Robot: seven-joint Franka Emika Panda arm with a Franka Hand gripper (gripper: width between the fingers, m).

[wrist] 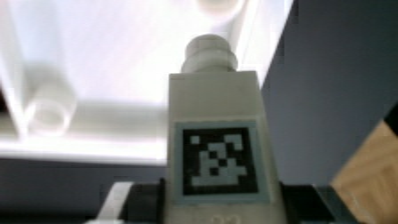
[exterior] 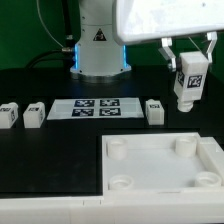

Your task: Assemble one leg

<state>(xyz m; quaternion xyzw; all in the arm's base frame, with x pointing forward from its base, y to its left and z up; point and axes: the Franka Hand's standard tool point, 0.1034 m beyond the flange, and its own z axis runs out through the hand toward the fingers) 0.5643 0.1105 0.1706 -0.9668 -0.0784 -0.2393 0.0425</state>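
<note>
My gripper [exterior: 189, 62] is shut on a white leg [exterior: 189, 82] with a square marker tag on its face, and holds it upright in the air at the exterior view's right, above the far right corner of the large white panel [exterior: 160, 165]. In the wrist view the leg [wrist: 217, 130] fills the middle, its round peg end pointing away, with my dark fingers [wrist: 139, 195] on both sides of it. The panel [wrist: 107, 60] lies beyond it. Three more legs [exterior: 9, 113], [exterior: 33, 113], [exterior: 155, 111] lie on the table.
The marker board [exterior: 95, 108] lies flat in the middle, between the loose legs. The robot base [exterior: 99, 45] stands behind it. The panel has round corner sockets [exterior: 183, 143] and takes up the front right of the table.
</note>
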